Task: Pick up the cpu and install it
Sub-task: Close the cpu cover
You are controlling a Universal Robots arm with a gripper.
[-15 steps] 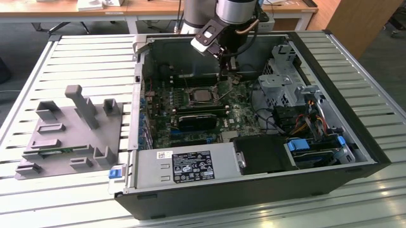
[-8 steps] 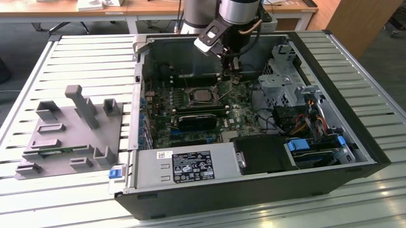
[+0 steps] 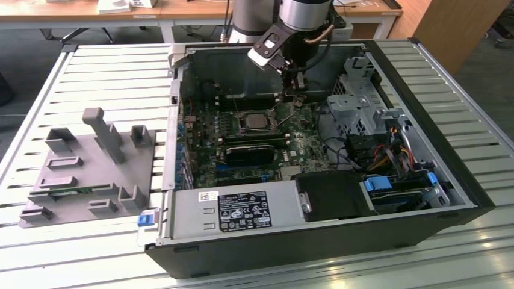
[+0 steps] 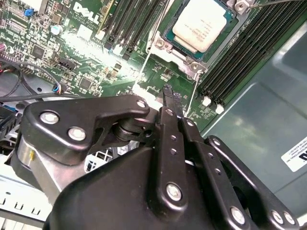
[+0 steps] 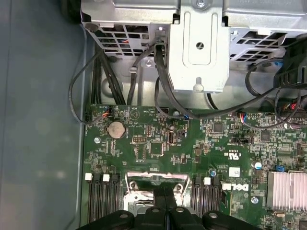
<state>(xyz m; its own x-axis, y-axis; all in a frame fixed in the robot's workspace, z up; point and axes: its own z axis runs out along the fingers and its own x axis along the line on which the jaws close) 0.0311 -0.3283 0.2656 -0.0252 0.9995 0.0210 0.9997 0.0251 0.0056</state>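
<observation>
Counting first: 1 black metal claw (image 3: 293,96) on 1 grey robot arm (image 3: 309,15), 1 small flat square cpu (image 3: 257,122) w/ a silver-grey metal top, 1 black tower PC case (image 3: 337,238) lying on its side w/ the cover off, 1 green motherboard (image 3: 301,153) inside it, and 1 grey plastic fixture (image 3: 96,162) w/ upright posts. In the first wrist view I count also 1 round silver coin battery (image 5: 115,128) and 1 silver finned heatsink (image 5: 286,189) on the board.

The claw is closed. In the second wrist view its two fingers (image 4: 170,139) lie together and nothing is between them; the first wrist view shows the claw (image 5: 165,196) the same way.

The cpu sits flat in the metal socket frame (image 4: 160,44) on the motherboard, inside the case. It is near the claw's tips but apart from them, lower than the tips and not touched. In the second wrist view the cpu (image 4: 204,24) lies beyond the fingertips, w/ a strip of green board between. Long black memory slots (image 4: 240,52) run on both sides of the socket.

The case and the fixture stand on a table of pale metal slats (image 3: 88,78). The fixture is well apart from the claw, outside the case. Behind the arm are wooden desks (image 3: 192,9), and beside the table a grey floor (image 3: 24,60).
</observation>
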